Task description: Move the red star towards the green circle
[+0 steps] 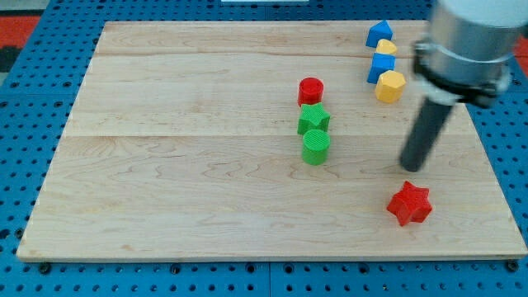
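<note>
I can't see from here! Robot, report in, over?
My tip just above red star, apart. Green circle off to view's left. Nothing between them.

A robotics lab bench: a pale wooden table [206,190] lies on a blue perforated mounting board [25,272], small coloured plastic blocks [314,117] sit on it, and a grey robot arm [470,41] looms at the far right.

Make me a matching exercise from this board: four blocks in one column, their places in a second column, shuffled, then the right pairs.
Things:
1. red star block
2. green cylinder block
3. red cylinder block
4. blue house-shaped block

Places:
A. directly above the green star block
B. nearest the view's top
C. just below my tip, towards the view's bottom
D. directly below the green star block

Pairs: 1-C, 2-D, 3-A, 4-B
</note>
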